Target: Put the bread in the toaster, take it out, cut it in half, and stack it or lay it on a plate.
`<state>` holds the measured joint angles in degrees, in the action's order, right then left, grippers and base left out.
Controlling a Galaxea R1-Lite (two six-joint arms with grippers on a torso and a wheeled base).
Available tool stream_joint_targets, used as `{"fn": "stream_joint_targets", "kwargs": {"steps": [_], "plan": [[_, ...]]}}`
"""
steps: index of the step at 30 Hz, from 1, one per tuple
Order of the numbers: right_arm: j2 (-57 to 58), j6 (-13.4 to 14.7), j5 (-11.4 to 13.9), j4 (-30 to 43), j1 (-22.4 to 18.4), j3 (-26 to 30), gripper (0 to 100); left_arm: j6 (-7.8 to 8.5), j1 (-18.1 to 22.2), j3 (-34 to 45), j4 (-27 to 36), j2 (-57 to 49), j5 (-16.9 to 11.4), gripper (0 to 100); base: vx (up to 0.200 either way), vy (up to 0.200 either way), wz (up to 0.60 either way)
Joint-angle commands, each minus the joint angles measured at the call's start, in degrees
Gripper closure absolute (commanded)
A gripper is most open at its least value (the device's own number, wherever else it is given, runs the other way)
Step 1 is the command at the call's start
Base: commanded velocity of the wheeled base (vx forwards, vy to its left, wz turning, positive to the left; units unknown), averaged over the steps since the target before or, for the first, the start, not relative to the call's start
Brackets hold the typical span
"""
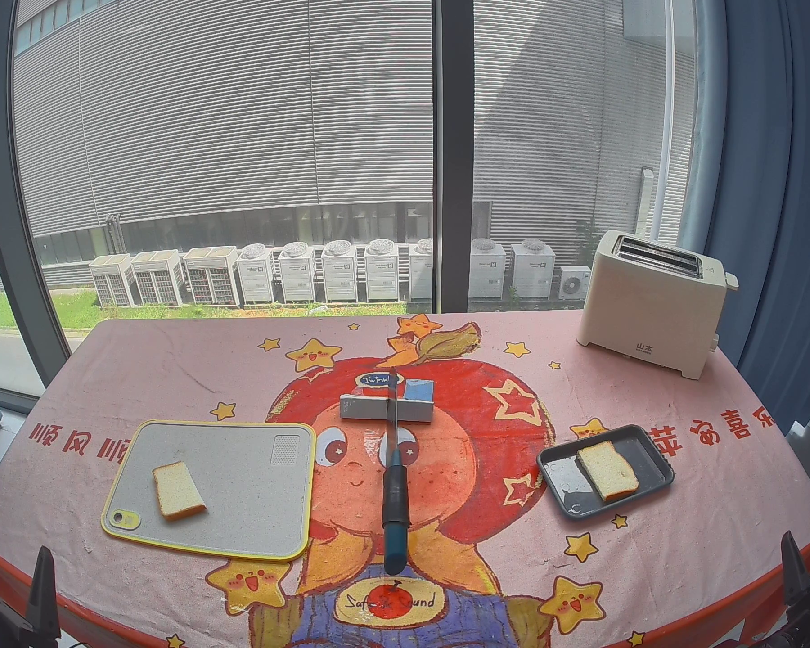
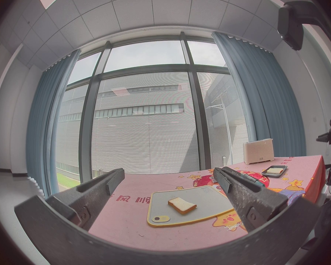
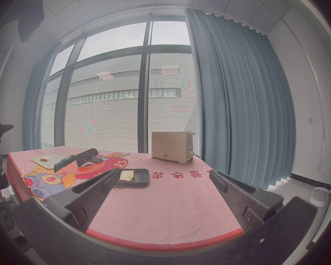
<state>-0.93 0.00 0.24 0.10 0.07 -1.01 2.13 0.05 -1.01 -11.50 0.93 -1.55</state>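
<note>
Fingers, left: you have the two fingers of the left gripper spread wide, with nothing between them.
Fingers, right: on the right gripper the fingers also stand wide apart and hold nothing.
Left gripper position: it sits low off the table's near left edge and faces across the cutting board, well apart from it.
Right gripper position: it sits off the table's near right corner, well apart from the plate.
Bread on board: one half-slice of bread lies flat on the left part of the grey, yellow-rimmed cutting board.
Bread on plate: you can see a second half-slice lying flat in the dark rectangular plate, toward its right side.
Knife: the knife lies between board and plate, with its dark handle toward you and its blade pointing away.
Knife rest: the blade crosses a small blue and white block near the middle of the table.
Toaster: the cream toaster stands upright at the far right corner, behind the plate and well apart from it.
Table: a pink cartoon cloth covers the table.
</note>
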Motion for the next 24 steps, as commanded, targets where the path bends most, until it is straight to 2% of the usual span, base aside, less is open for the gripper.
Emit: {"fn": "stream_joint_targets", "kwargs": {"steps": [1,20,24], "plan": [[0.93,0.00,0.02,-0.01,0.01,0.92,0,1.65,0.04,1.01,-0.55,-0.93,-0.12,0,0.000,0.000,0.00],[0.93,0.00,0.02,-0.01,0.01,0.92,0,2.00,0.04,1.01,-0.72,-0.93,-1.44,0,0.000,0.000,0.00],[0.93,0.00,0.02,-0.01,0.01,0.92,0,2.09,-0.05,1.01,-3.36,0.92,-1.44,0,0.000,0.000,0.00]]}}
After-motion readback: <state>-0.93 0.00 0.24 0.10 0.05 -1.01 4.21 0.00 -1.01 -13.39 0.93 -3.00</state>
